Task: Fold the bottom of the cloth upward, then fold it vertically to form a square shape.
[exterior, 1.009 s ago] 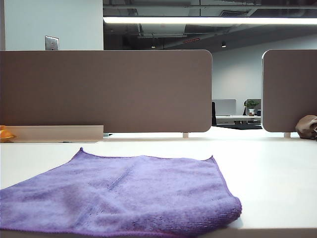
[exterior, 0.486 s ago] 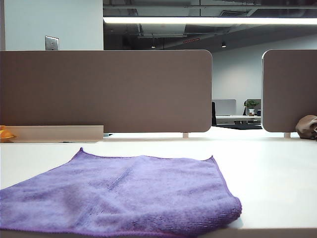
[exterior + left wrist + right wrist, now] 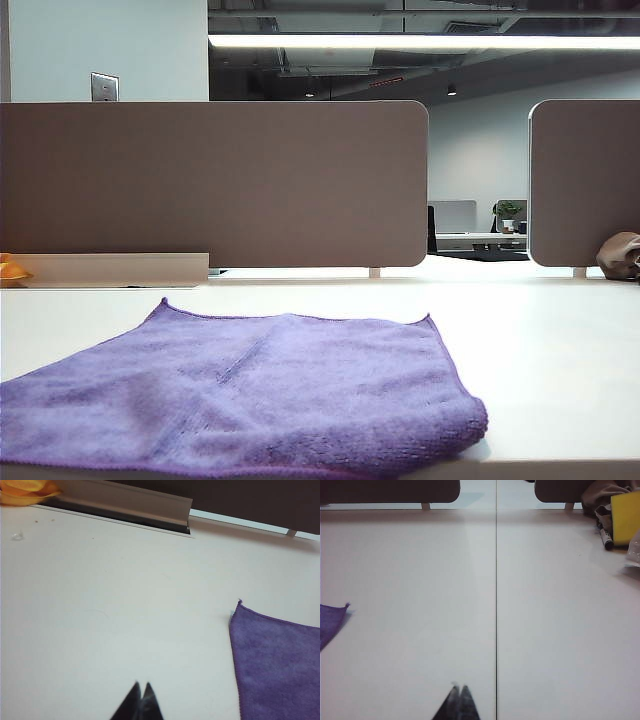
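White table (image 3: 560, 350), purple cloth (image 3: 270, 390) flat, left fingers (image 3: 140, 702) and right fingers (image 3: 457, 702) closed, empty, apart from it.

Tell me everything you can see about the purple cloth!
The cloth is a soft, fuzzy purple towel with a thin stitched hem round its edges. It lies flat on the white table, near the front edge, with a faint crease down the middle and its near right side looking thick and rounded. Nothing else rests on it. The left gripper and right gripper are both shut, off to either side of the cloth, not touching it.
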Robot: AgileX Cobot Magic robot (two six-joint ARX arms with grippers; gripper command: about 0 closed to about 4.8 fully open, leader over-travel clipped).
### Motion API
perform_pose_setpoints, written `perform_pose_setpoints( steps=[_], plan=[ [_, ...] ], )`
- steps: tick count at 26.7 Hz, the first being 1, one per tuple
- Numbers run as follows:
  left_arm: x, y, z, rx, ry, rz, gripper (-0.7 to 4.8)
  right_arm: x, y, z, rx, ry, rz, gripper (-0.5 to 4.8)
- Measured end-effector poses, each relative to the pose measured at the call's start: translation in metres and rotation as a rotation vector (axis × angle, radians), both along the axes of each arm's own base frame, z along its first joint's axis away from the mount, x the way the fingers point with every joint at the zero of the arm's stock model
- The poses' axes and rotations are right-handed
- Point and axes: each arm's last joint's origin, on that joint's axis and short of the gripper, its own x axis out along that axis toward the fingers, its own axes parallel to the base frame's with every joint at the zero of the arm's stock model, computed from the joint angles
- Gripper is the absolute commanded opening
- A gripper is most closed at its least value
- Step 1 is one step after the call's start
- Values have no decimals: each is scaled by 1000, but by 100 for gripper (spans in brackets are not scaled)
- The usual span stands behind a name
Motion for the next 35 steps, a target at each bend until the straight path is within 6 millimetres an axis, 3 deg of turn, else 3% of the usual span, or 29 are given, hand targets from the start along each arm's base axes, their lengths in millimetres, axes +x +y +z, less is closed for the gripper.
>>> perform_pose_setpoints(
  steps=[13, 19, 25, 28, 35],
  plan=[
    [0, 0, 0, 0, 0, 0, -3, 0, 0, 0, 21, 1, -3, -1],
    [0, 0, 0, -52, -2, 0, -3, 0, 1, 1, 345, 37, -11, -1],
    [-1, -4, 1, -303, 26, -101, -3, -5, 11, 14, 600, 121, 319, -1],
    [-2, -9, 2, -539, 83, -210, -4, -9, 17, 15, 718, 226, 536, -1],
    [-4, -14, 4, -639, 142, -376, -4, -12, 20, 14, 851, 361, 629, 0]
  ],
)
